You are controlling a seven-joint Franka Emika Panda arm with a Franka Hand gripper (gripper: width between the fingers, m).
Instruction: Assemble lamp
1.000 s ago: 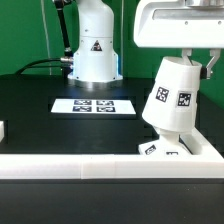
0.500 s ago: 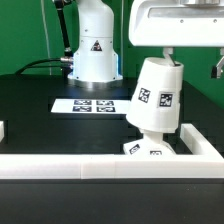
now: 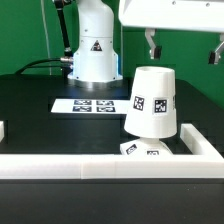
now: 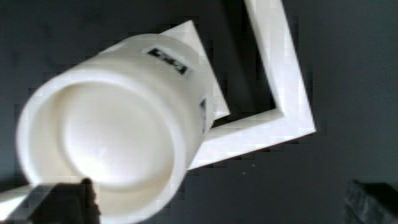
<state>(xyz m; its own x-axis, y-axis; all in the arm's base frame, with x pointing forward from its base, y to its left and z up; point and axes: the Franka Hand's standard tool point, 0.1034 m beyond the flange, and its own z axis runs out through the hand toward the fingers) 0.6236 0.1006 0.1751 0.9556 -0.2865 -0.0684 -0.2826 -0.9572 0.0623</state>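
Note:
The white tapered lamp shade [image 3: 152,100] stands upright, wide end down, over the low square base [image 3: 148,150] at the exterior view's right, with tags on its side. The bulb is hidden. My gripper [image 3: 182,52] is open and empty, above the shade and a little toward the exterior view's right, not touching it. In the wrist view the shade [image 4: 116,125] takes up the lower left from its closed narrow end. My gripper [image 4: 214,205] shows only as two dark fingers [image 4: 57,200], one by the shade's edge and one far to the other side.
The marker board [image 3: 92,104] lies on the black table behind the lamp. The white border wall [image 3: 90,166] runs along the front and turns a corner beside the base [image 4: 281,100]. The arm's white pedestal [image 3: 92,45] stands at the back.
The shade was tilted in my gripper. It moved toward the exterior view's left, came upright over the base and was let go. My gripper opened and rose.

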